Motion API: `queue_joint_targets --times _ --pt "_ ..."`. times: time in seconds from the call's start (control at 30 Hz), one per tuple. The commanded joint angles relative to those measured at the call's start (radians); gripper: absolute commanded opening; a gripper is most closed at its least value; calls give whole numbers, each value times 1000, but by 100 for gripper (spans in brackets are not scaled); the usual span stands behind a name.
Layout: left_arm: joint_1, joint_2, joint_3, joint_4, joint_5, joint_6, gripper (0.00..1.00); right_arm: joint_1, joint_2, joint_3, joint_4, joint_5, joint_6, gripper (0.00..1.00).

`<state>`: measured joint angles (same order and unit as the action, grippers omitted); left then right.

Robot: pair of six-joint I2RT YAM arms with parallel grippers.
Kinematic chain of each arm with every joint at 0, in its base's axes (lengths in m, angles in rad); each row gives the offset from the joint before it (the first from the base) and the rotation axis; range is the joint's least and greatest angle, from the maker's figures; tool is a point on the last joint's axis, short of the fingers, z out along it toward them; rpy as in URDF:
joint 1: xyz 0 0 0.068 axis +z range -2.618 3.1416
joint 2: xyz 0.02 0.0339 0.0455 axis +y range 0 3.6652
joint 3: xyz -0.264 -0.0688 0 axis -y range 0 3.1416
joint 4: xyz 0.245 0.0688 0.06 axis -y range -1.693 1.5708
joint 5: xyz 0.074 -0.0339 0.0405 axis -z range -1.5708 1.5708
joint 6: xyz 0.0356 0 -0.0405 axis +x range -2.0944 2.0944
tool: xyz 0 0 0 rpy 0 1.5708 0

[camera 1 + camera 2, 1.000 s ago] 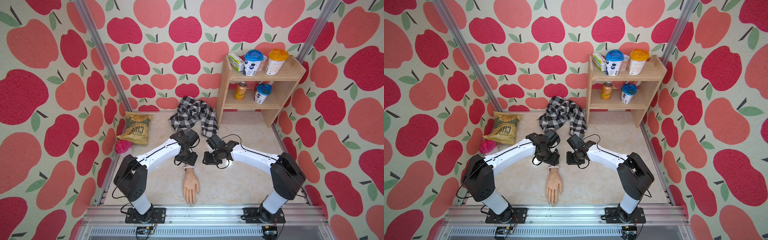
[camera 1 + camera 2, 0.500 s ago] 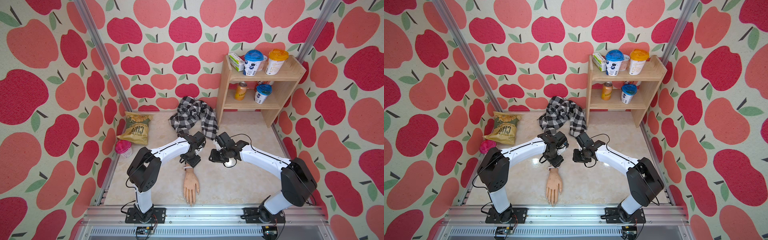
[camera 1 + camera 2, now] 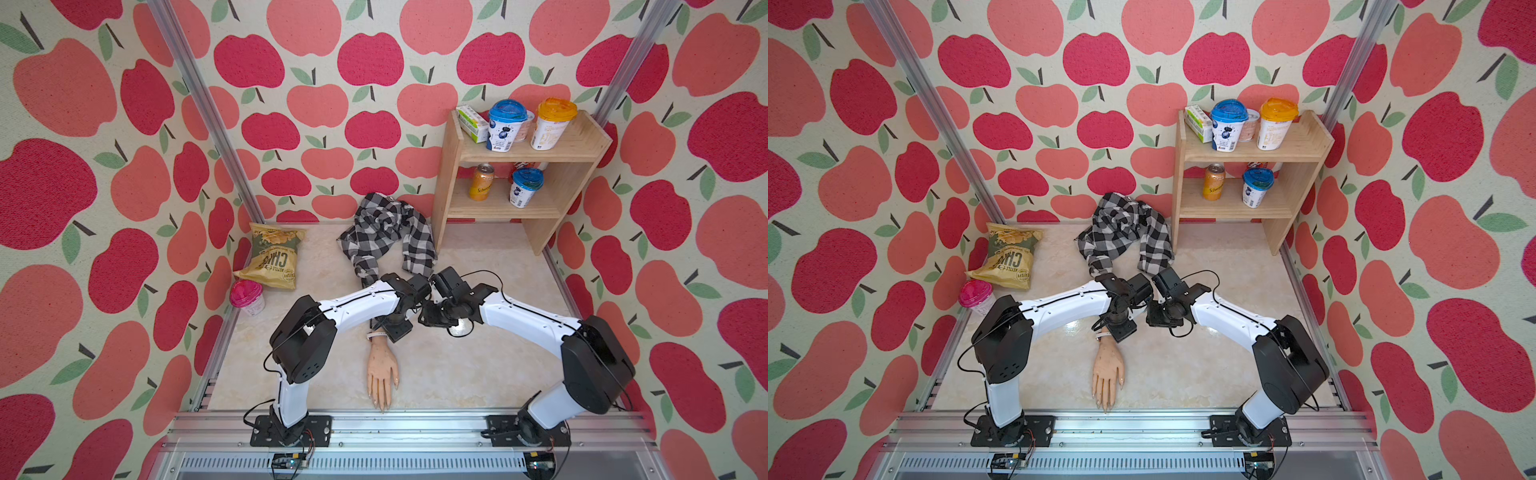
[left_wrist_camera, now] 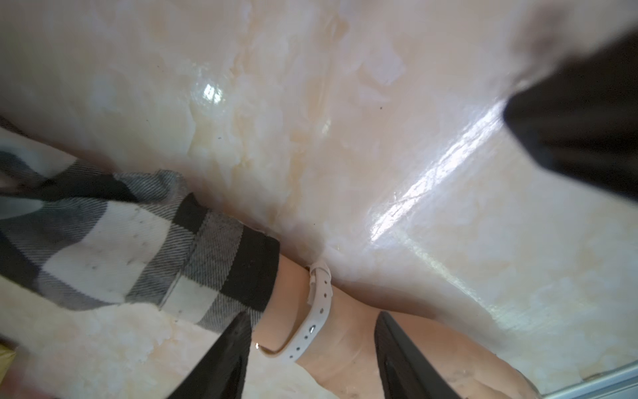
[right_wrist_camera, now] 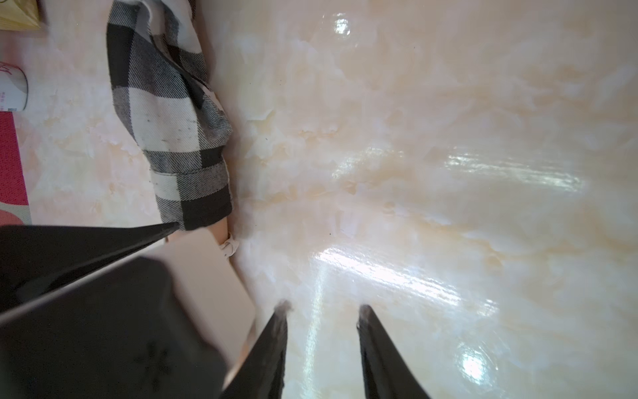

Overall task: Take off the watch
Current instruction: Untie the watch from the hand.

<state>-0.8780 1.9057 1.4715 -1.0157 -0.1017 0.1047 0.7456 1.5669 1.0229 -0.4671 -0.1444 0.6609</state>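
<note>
The watch (image 4: 318,308) is a thin white strap round the wrist of a mannequin hand (image 3: 381,370) that lies palm down on the marble tabletop; its dial is hidden. In both top views the strap (image 3: 375,335) (image 3: 1101,335) shows just behind the hand, beside the left gripper (image 3: 397,330). In the left wrist view my left gripper (image 4: 310,317) stands open, one finger on each side of the wrist at the strap. My right gripper (image 5: 324,306) is open over bare tabletop just right of the wrist, nothing between its fingers (image 5: 276,331).
A black-and-white plaid shirt (image 3: 386,237) lies at the back, its sleeve (image 4: 145,248) reaching down to the wrist. A chips bag (image 3: 272,259) and a pink-lidded cup (image 3: 248,296) sit at the left. A wooden shelf (image 3: 552,183) with cups and a can stands back right.
Both wrists have swung slightly right. The left gripper's jaws have narrowed around the wrist. The right gripper's opening is unchanged.
</note>
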Motion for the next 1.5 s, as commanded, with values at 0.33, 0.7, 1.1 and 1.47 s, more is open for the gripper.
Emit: queue_joint_targets --times 0.33,0.7,1.1,1.47 --pt "20 33 16 -74 25 26 46 -11 4 -13 28 -5 -27 38" --pt "3 101 34 -94 43 27 45 -21 11 -20 29 -9 -33 38" --pt "59 95 9 -57 27 30 45 -50 -45 -76 27 2 -33 38" --pt "29 138 -38 -68 -41 15 26 -51 -55 -78 33 9 -38 38"
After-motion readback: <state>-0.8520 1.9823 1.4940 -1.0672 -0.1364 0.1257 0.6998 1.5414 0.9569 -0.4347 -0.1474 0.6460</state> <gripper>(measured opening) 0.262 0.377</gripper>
